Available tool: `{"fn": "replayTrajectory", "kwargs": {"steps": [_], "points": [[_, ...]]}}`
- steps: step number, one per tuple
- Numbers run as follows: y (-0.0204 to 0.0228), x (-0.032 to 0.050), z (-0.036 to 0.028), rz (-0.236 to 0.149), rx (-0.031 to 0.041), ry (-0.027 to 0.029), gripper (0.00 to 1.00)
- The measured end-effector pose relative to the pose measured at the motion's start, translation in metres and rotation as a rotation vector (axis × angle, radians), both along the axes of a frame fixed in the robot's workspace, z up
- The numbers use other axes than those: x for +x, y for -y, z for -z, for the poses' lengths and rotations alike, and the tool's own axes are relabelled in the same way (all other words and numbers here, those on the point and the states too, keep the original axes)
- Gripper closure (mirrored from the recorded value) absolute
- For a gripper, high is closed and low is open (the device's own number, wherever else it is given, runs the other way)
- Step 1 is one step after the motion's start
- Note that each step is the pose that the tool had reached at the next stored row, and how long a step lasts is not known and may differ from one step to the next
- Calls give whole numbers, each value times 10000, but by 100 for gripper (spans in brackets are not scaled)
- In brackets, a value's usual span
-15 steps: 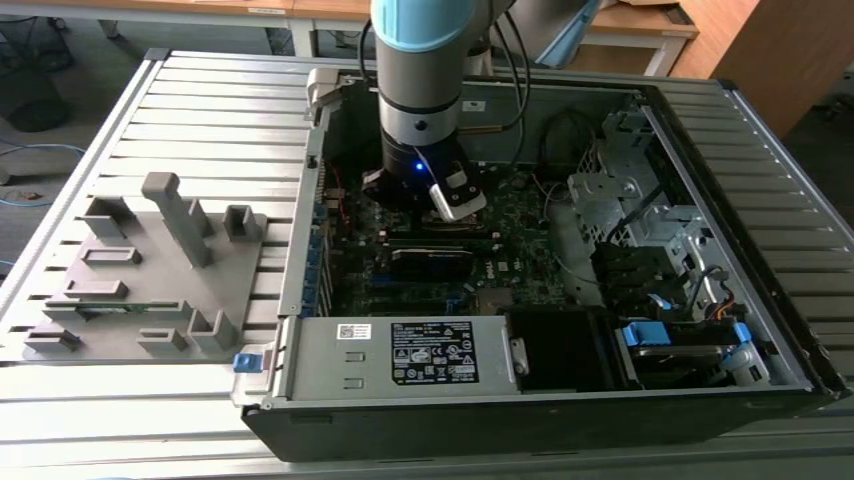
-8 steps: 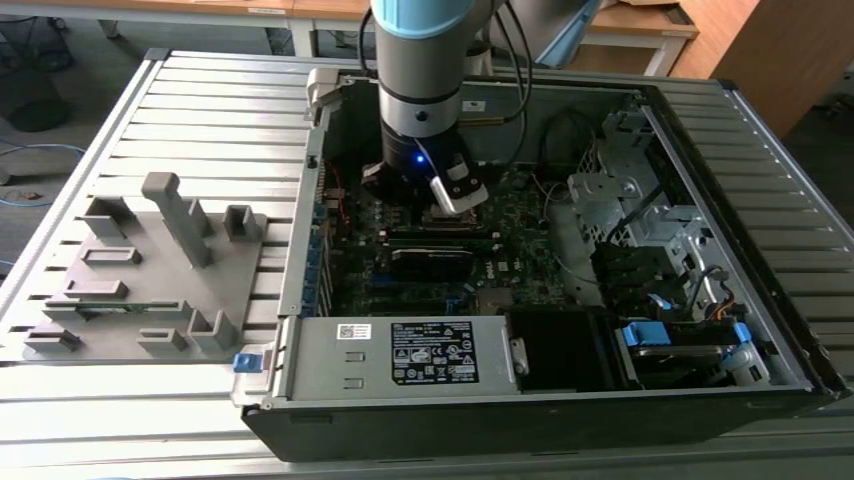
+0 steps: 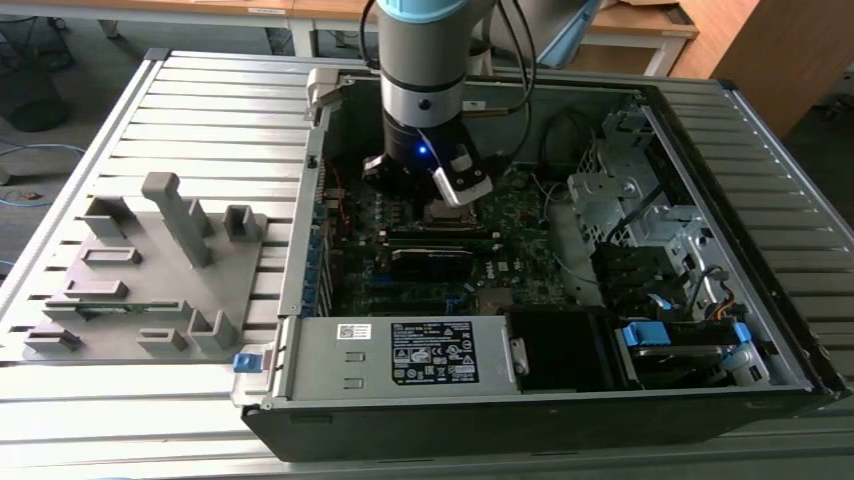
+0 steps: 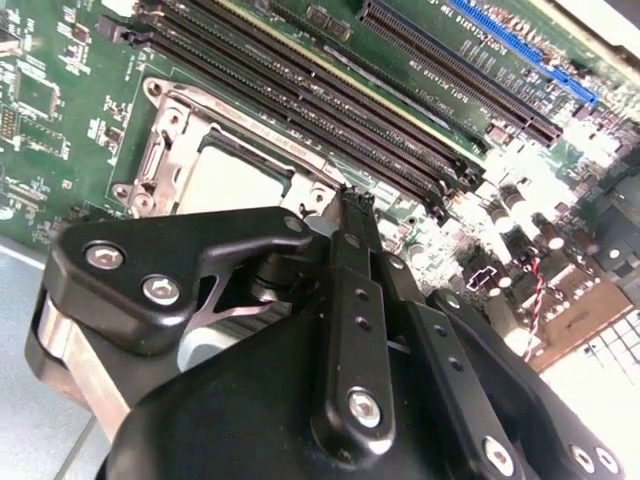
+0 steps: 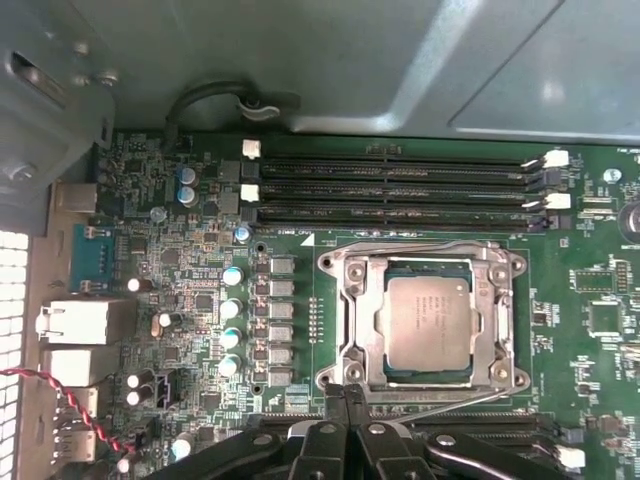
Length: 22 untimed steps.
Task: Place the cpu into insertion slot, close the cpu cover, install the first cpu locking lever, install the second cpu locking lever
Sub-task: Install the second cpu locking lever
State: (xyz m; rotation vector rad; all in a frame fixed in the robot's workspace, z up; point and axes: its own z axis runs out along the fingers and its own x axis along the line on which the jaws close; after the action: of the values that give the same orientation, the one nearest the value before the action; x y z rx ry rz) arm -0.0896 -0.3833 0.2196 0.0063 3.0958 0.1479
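The cpu (image 5: 428, 325), a flat square chip with a dull metal top, lies in the socket on the green motherboard (image 5: 190, 230). Around it the silvery cpu cover (image 5: 352, 310) lies flat, its window framing the chip. A thin wire locking lever (image 5: 450, 400) runs along the socket edge nearest my gripper (image 5: 347, 395). The black fingers are pressed together at that edge, and I see nothing between them. In the second wrist view the fingertips (image 4: 355, 200) touch down beside the cover (image 4: 165, 150) and cpu (image 4: 235, 185). In the exterior view the gripper (image 3: 447, 208) is low inside the open computer case.
Black memory slots (image 5: 400, 185) run along the socket's far side, with rows of capacitors (image 5: 232, 320) beside it. The case walls (image 3: 694, 110), drive cage (image 3: 627, 200) and power supply (image 3: 400, 350) hem the arm in. A grey fixture (image 3: 160, 270) stands on the slatted table at the exterior view's left.
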Motion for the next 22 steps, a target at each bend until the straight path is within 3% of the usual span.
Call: {"fn": "replayTrajectory", "kwargs": {"steps": [6, 22], "points": [[14, 18, -7, 10, -2, 0, 89], [104, 21, -7, 12, -2, 1, 89]]}}
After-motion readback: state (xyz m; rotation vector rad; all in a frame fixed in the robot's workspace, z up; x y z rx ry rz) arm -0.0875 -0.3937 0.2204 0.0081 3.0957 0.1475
